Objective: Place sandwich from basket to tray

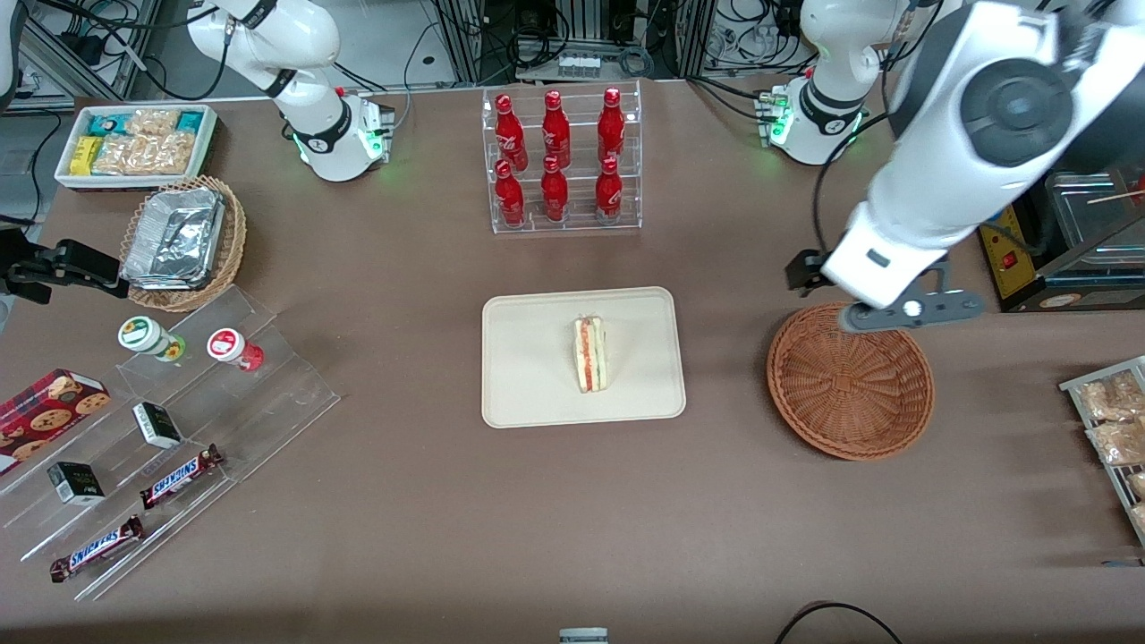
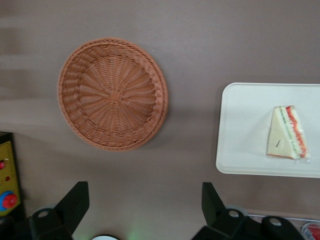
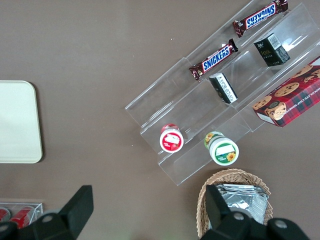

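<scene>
The sandwich (image 1: 590, 353) (image 2: 286, 134), a wrapped wedge with red and green layers, lies on the cream tray (image 1: 528, 358) (image 2: 245, 130) in the middle of the table. The reddish-brown basket (image 1: 850, 385) (image 2: 112, 93) sits beside the tray toward the working arm's end, with nothing in it. My gripper (image 1: 836, 286) (image 2: 144, 200) hangs high above the basket's rim, on the side farther from the front camera. It is open, and only bare table shows between its black fingers (image 2: 75, 200).
A clear rack of red bottles (image 1: 565, 161) stands farther from the front camera than the tray. A yellow box (image 1: 1006, 250) and a wire rack of snack bags (image 1: 1114, 429) flank the basket. Stepped acrylic shelves (image 1: 170, 420), a tan foil-filled basket (image 1: 183, 241) and a white bin (image 1: 134, 143) lie toward the parked arm's end.
</scene>
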